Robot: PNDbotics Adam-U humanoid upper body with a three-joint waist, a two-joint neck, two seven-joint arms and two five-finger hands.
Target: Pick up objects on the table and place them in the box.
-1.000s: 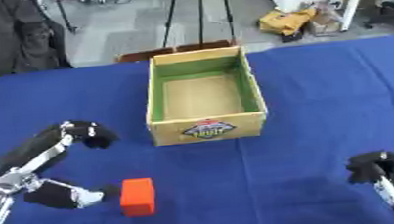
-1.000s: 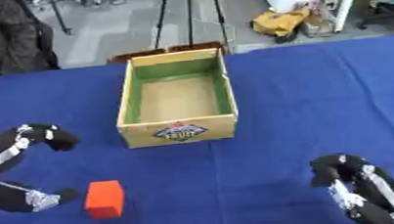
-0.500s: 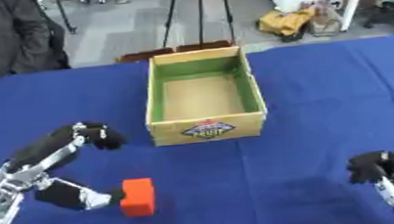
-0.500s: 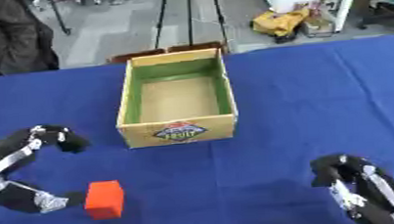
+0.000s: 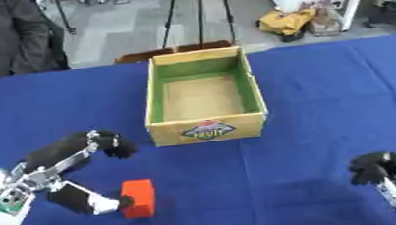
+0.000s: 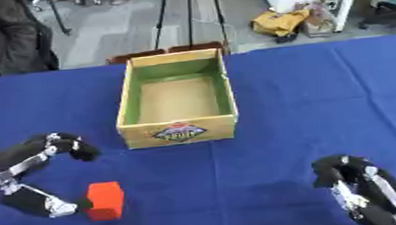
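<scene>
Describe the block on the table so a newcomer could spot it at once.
Start at the open cardboard box in the middle of the blue table. Look nearer and left, by the left hand: the red block is the only small, bright red thing on the cloth.

left hand (image 5: 64,179): black fingers; silver links | right hand (image 6: 361,188): same

Your open-topped cardboard box (image 5: 204,100) sits mid-table (image 5: 321,107); the small red block (image 5: 138,199) lies nearer you, left of it.
</scene>
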